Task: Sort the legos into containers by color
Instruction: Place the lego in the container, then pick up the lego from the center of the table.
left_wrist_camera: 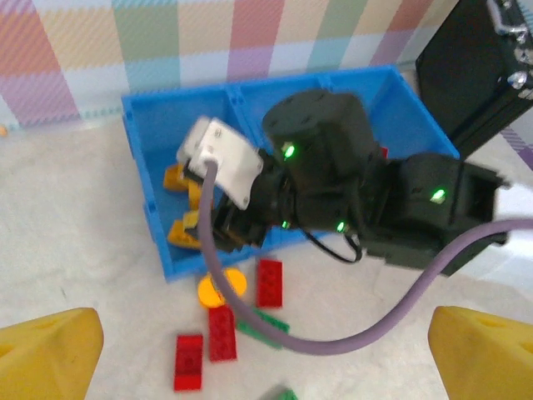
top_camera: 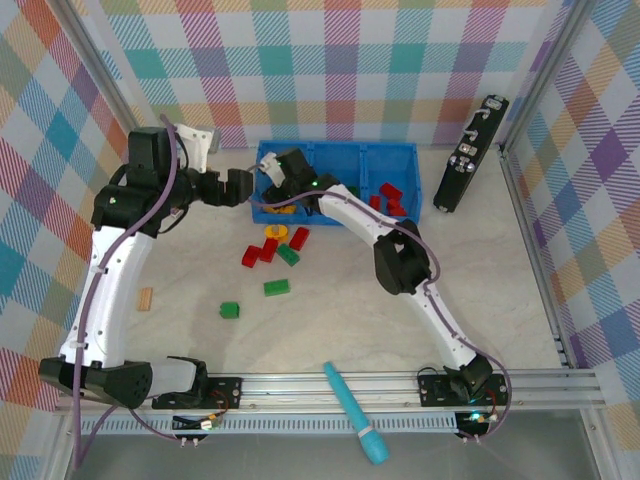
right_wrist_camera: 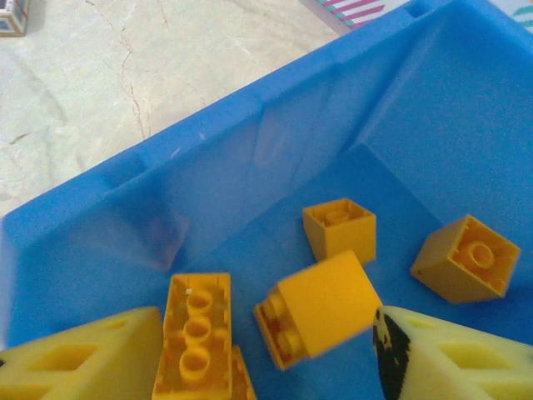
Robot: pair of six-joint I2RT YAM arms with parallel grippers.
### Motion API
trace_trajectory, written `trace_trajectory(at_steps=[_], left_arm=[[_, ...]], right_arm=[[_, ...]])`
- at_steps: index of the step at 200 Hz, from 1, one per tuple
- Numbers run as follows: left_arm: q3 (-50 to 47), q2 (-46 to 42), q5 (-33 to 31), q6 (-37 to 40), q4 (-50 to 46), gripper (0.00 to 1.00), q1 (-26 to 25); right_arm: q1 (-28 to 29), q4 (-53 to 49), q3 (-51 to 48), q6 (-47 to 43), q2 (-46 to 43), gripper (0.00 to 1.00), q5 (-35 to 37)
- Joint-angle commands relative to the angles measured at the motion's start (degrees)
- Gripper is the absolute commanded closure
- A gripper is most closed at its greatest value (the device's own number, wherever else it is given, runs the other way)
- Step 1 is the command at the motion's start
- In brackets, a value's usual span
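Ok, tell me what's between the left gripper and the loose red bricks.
The right arm's purple cable hangs between the open left gripper and the red bricks beside the blue tray; nothing else visible intervenes.

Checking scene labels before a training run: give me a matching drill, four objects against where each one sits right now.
Things:
1. yellow bricks
2. tan wooden block
3. teal tool
4. black device

Places:
a. lying across the near metal rail
b. standing right of the blue tray, near the far right corner
c. inside the blue tray's left compartment
d. on the table, far left, apart from the rest

Pairs: 1-c; 2-d; 3-a; 4-b
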Motion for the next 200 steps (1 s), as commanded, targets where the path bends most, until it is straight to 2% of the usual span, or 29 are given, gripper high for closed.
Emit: trace_trajectory(at_steps=[1, 26, 36, 46, 76, 89, 104, 124, 147, 162, 178, 200], left_arm=[[-4.71, -3.88, 0.67, -6.47, -4.22, 0.0, -0.79], [-12.73, -7.88, -0.06, -12.56, -3.26, 0.0, -0.88], [-15.9, -8.96, -0.6, -14.75, -2.62, 0.0, -0.88], [-18.65, -9.68, -0.48, -15.85, -1.99, 0.0, -0.96], [-22.97, -10.62, -2.11, -16.81, -0.61, 0.0, -1.14], [-24.07, -10.8, -2.41, -16.73, 0.09, 0.0, -1.14], [-25.22, -10.87, -2.41, -17.11, 0.96, 0.0, -1.36], [-28.41, -11.54, -3.56, -18.19, 3.53, 0.0, -3.01], [-32.97, -11.86, -6.75, -20.91, 6.56, 0.0, -6.59], [-35.66, -11.39, -10.49, -22.3, 8.09, 0.0, -9.7], [-38.28, -9.93, -15.24, -24.07, 9.53, 0.0, -13.05], [-42.1, -7.55, -19.15, -27.97, 13.52, 0.0, -16.96]], right_arm=[[-0.18, 6.75, -6.19, -2.31, -12.47, 0.26, 1.84], [-1.1, 5.9, -13.18, -2.51, -21.08, 0.14, 2.99], [-1.67, 4.88, -15.6, -2.7, -24.39, 0.0, 2.29], [-2.06, 4.89, -18.19, -2.68, -27.82, 0.01, 1.94], [-2.49, 2.94, -22.13, 3.23, -35.53, 0.01, 11.21], [-2.66, 0.8, -23.67, 5.88, -39.03, 0.01, 12.38], [-2.8, -2.01, -26.01, 8.47, -43.68, 0.01, 10.89], [-2.88, -4.46, -29.97, 10.91, -50.21, 0.01, 4.63], [-2.84, -8.45, -31.88, 9.45, -56.01, 0.01, -5.55], [-2.85, -10.6, -32.73, 13.04, -58.97, 0.01, -3.74], [-2.88, -11.62, -35.62, 11.98, -62.9, 0.01, -4.95], [-2.86, -10.87, -41.41, 12.57, -69.12, 0.01, -2.15]])
